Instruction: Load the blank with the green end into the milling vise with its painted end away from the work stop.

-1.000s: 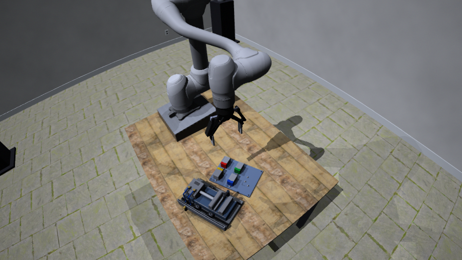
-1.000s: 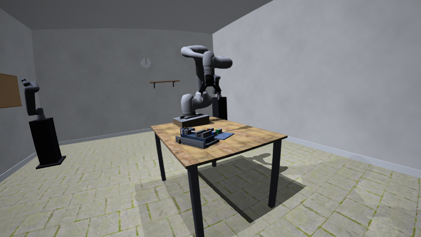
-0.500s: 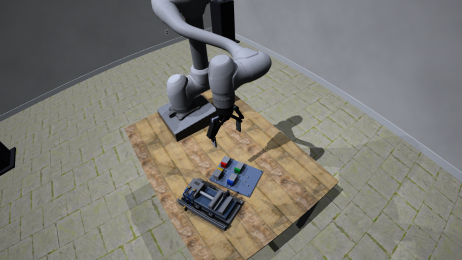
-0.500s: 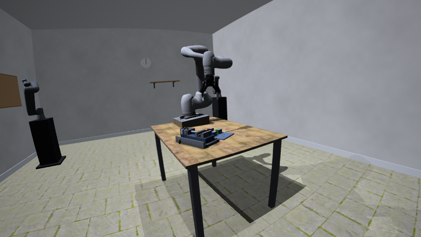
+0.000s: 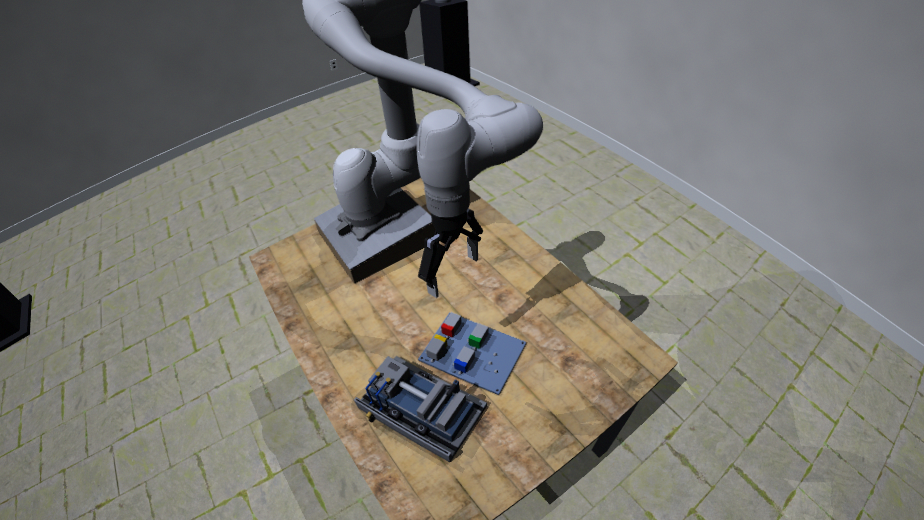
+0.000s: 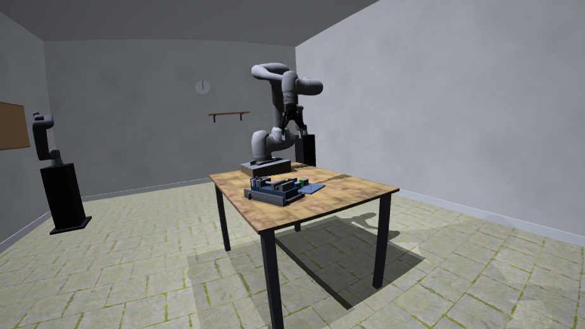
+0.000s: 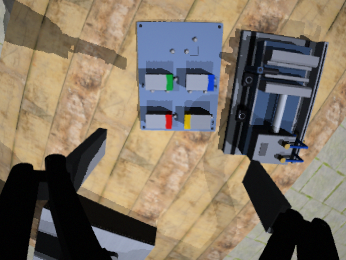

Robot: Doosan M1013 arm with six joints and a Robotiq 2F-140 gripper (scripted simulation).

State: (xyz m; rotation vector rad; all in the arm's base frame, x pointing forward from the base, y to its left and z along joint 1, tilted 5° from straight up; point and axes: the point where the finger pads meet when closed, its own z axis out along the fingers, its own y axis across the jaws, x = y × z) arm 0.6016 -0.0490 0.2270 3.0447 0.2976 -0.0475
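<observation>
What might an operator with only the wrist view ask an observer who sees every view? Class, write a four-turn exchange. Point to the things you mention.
Operator: Is the claw (image 5: 453, 274) (image 6: 294, 130) (image 7: 178, 157) close to the table (image 5: 581, 388) (image 6: 347, 196) (image 7: 180, 170)?
Observer: No, the exterior view shows it hanging well above the table top.
Operator: Is there another arm in the room?
Observer: Yes, the exterior view shows a smaller-looking arm (image 6: 40, 138) on a black pedestal (image 5: 9, 323) (image 6: 63, 200), off to the left.

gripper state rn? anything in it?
Gripper: open, fingers wide apart, holding nothing; above the table, away from the blanks.
</observation>
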